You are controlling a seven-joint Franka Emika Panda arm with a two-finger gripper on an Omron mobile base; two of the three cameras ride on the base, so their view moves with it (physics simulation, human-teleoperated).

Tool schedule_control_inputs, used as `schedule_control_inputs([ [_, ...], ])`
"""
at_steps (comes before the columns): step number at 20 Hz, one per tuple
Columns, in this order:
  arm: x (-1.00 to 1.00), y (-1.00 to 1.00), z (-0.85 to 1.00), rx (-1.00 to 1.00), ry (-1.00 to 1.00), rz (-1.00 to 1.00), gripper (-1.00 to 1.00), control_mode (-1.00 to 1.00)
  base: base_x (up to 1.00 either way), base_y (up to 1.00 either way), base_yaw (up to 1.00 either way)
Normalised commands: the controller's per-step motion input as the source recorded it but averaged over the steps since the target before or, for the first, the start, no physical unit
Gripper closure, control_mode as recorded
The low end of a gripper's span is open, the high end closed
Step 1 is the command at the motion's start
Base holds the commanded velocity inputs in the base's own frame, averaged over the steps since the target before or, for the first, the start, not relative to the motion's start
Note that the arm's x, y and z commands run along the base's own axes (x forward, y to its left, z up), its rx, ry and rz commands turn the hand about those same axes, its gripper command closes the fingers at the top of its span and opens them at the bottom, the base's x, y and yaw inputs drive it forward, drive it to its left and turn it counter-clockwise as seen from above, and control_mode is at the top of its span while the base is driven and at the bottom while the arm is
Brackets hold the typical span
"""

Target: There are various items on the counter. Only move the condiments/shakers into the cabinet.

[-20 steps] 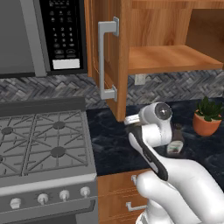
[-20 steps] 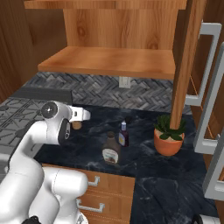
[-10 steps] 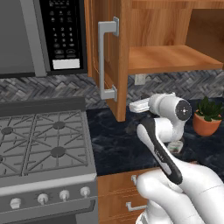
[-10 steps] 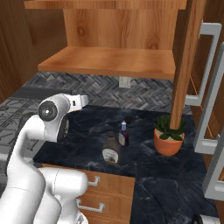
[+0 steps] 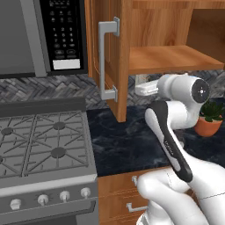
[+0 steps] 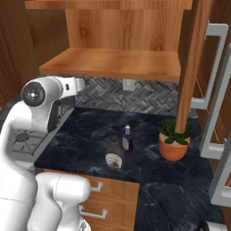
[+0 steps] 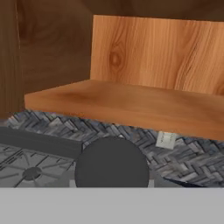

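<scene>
Condiments are what the robot must carry up into the warm brown wooden wall cabinet (image 6: pixel 113 63), whose door with a long silver bar handle (image 5: pixel 107 61) stands open over a bare inner shelf. Two of them stand close together on the dark marbled stone bench (image 6: pixel 90 135): a larger brown syrup bottle with a white label and black cap (image 6: pixel 115 153), and just behind it, to its right, a small dark-blue bottle with a pale cap (image 6: pixel 127 138). A green plant in an orange pot (image 6: pixel 173 140) sits near them to the right and should stay where it is.

In the hand view a round dark disc (image 7: pixel 112 165) sits low in the middle, in front of the herringbone backsplash and just under the shelf edge. By its shape it is probably the dark top of the small wooden shaker seen end-on, carried in the end effector, and the shaker has gone from the bench, so the end effector is closed on it.

The white wrist (image 6: pixel 67 87) is raised beside the shelf's left end, level with its underside. Judging from this, the step in hand is delivery to the shelf. To do it well, the arm should rise until the load clears the shelf lip, then reach inward, keep the item upright, stay clear of the door and side wall, and let go only once its base rests flat.
</scene>
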Motion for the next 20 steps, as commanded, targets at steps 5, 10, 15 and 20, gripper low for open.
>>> schedule_control_inputs([
  [5, 0.0, 0.0, 0.17, 0.0, -0.07, 0.0, 1.0, -1.0, 0.0, 0.0, 0.0],
  [10, -0.03, 0.0, 0.68, 0.0, -0.14, 0.0, 1.0, -1.0, 0.0, 0.0, 0.0],
  [15, 0.35, 0.0, 0.26, 0.0, -0.02, 0.0, 1.0, -1.0, 0.0, 0.0, 0.0],
  [20, 0.63, 0.0, 0.0, 0.0, 0.09, 0.0, 1.0, -1.0, 0.0, 0.0, 0.0],
])
